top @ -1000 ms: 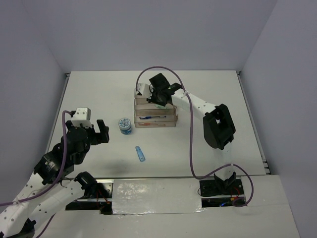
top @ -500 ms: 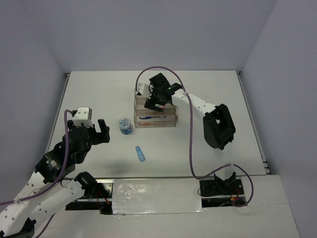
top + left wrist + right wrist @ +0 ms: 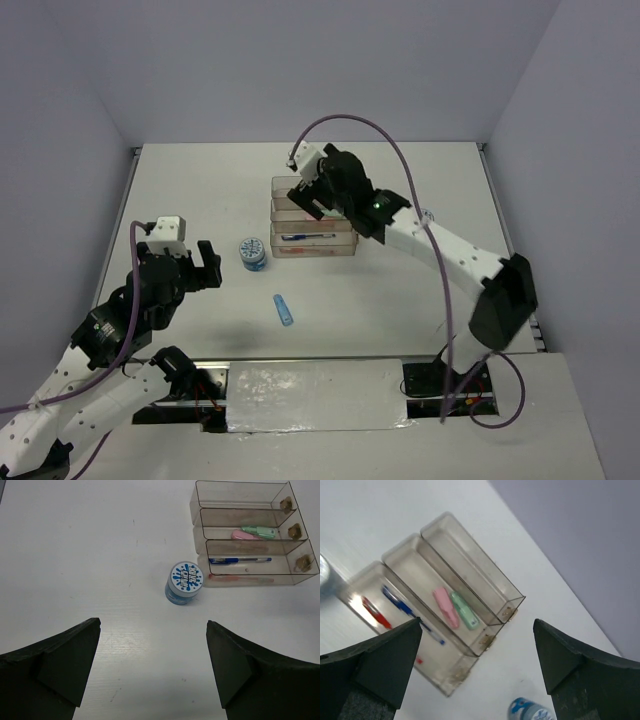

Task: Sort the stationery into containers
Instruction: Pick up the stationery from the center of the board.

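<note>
L gripper (image 3: 152,625) wide open, empty; roll (image 3: 184,582) at 12. R gripper (image 3: 477,625) wide open, empty, above rack (image 3: 470,560).

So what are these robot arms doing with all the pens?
They are sorting stationery into the clear trays. The right gripper hangs open above them, holding nothing. A pink stick and a green stick lie in the middle tray, a blue pen and a red pen in the nearest one. The left gripper, also open, faces a blue-white roll standing on the table. A blue stick lies loose there too.
</note>
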`<state>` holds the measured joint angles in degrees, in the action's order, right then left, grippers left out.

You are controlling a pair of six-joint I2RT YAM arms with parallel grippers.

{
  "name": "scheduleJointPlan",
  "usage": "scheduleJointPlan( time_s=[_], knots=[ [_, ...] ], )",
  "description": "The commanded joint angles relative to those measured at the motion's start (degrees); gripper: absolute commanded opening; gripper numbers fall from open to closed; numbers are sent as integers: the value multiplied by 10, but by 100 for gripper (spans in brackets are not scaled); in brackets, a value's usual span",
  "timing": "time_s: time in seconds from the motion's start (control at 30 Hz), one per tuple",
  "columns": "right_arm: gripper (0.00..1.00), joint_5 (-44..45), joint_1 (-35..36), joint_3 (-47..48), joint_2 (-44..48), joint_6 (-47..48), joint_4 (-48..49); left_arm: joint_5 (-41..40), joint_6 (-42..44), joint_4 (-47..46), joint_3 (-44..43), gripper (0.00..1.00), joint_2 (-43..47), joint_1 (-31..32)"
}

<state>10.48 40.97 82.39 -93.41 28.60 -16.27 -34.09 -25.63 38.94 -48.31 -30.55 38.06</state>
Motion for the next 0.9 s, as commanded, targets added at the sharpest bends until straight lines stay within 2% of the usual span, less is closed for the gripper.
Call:
scheduleJointPlan(
  time_s=[0.0,0.03,0.1,0.13,0.2,0.33,0.47,0.67,0.77,0.87],
  knots=[
    [100,169,113,-48,97,-162,93,-13,3,-16,2,99,2,-1],
    [100,162,125,-45,98,-230,58,-19,1,-13,2,99,2,-2],
    [100,79,129,-42,89,-300,-10,-27,-2,-10,0,99,1,-2],
    [100,-3,128,-51,85,-349,-10,-41,-8,-4,-2,99,0,-2],
    [100,-47,137,-96,70,-390,10,-59,-17,4,-5,99,0,-3],
    [98,74,210,-129,8,-488,-18,-132,-61,46,-17,99,-4,-4],
    [97,97,251,-140,-42,-536,-30,-161,-89,68,-25,99,-7,-14],
    [92,121,288,-108,-128,-556,-61,-143,-72,52,-18,99,18,-24],
    [85,105,288,-113,-145,-560,-50,-133,-66,45,-16,99,17,-24],
    [73,101,289,-116,-158,-556,-41,-124,-62,42,-14,99,15,-24]
  ],
)
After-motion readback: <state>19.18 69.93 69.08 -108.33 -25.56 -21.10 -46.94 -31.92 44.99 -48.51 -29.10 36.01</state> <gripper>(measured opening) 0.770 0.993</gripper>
